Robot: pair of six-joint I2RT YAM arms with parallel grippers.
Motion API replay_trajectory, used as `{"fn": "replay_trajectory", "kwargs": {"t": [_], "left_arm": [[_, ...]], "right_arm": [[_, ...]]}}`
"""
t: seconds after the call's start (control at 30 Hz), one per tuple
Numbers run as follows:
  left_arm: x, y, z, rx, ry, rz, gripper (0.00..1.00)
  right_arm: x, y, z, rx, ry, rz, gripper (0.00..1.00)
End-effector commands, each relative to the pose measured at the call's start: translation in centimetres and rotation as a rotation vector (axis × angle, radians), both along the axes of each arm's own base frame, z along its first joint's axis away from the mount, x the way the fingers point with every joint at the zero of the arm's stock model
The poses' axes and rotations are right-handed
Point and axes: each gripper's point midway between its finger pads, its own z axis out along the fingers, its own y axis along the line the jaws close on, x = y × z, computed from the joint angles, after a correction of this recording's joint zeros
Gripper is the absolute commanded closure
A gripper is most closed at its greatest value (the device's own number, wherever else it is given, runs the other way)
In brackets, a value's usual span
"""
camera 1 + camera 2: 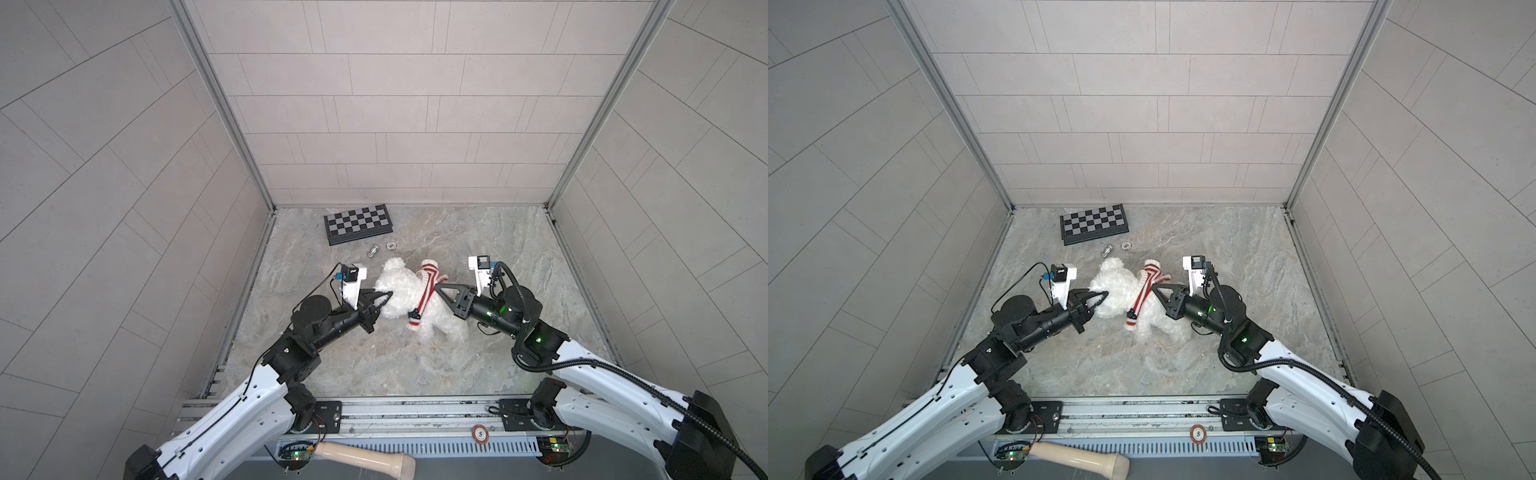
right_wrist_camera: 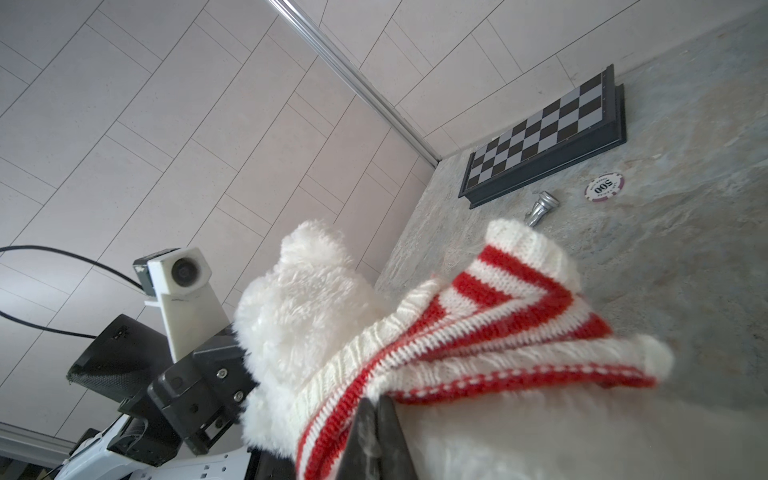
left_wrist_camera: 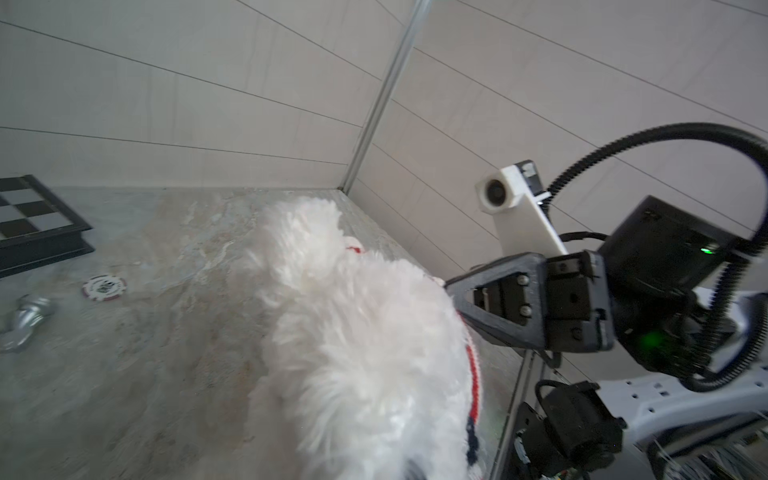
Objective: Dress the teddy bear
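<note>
Both arms' jaws flank the teddy bear (image 1: 401, 291), right pinching its sweater (image 1: 428, 291).

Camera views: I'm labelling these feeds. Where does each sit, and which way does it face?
Top views: overhead near the robot's base, facing down on the fluffy white teddy bear; both arms, left gripper, right gripper show.
Left wrist: on the left arm, facing across the bear to the right gripper.
Right wrist: on the right arm, facing over its shut jaws and the red-and-white striped knit sweater to the left gripper.
Wrist views share the black-and-silver chessboard.
</note>
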Motion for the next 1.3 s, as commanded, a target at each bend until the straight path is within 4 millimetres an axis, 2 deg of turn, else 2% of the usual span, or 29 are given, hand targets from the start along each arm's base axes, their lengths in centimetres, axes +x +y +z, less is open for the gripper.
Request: {"fn": "replay_trajectory", "kwargs": {"t": [0.0,0.13,0.27,0.33,0.47,0.6,0.67,0.77,0.83,0.97,1.03,1.13,1.27], "left_arm": [[2.3,3.0,-0.6,0.028,0.012,0.218,1.00],[2.5,3.0,-0.8,-0.029,0.008,0.230,1.00],[2.2,1.8,-0.3,-0.083,0.009,0.187,1.00],[2.1,1.5,-0.5,-0.099,0.020,0.186,1.00],[2.7,3.5,-0.8,-0.147,0.073,0.297,1.00],[2.8,5.2,1.0,-0.223,0.073,0.374,1.00],[2.8,5.8,1.7,-0.241,0.063,0.399,1.00],[2.8,6.5,2.2,-0.329,0.066,0.428,1.00],[2.9,6.5,2.3,-0.420,0.084,0.427,1.00],[2.9,6.1,3.0,-0.547,0.117,0.411,1.00],[2.7,6.1,3.5,-0.573,0.130,0.408,1.00],[2.2,6.7,4.4,-0.628,0.138,0.408,1.00],[1.4,7.4,6.3,-0.678,0.128,0.390,1.00]], "right_arm": [[-2.3,0.9,2.4,0.022,-0.071,0.114,1.00],[-3.7,1.9,2.6,-0.010,-0.091,0.179,1.00],[-3.3,2.6,1.1,-0.063,-0.072,0.162,1.00],[-3.0,3.1,1.1,-0.036,-0.066,0.163,1.00],[-3.3,3.3,0.4,-0.021,-0.044,0.160,1.00],[-4.1,2.1,-2.5,-0.005,0.033,0.122,1.00],[-4.8,1.8,-3.1,0.028,0.053,0.134,1.00],[-6.5,2.6,-2.5,0.068,0.035,0.219,1.00],[-6.8,3.3,-2.3,0.063,0.024,0.240,1.00],[-6.2,5.1,-3.3,0.025,0.054,0.249,1.00],[-5.6,5.8,-4.3,0.016,0.083,0.239,1.00],[-4.9,5.7,-8.1,-0.066,0.134,0.174,1.00],[-4.1,2.7,-12.8,-0.206,0.144,0.044,1.00]]}}
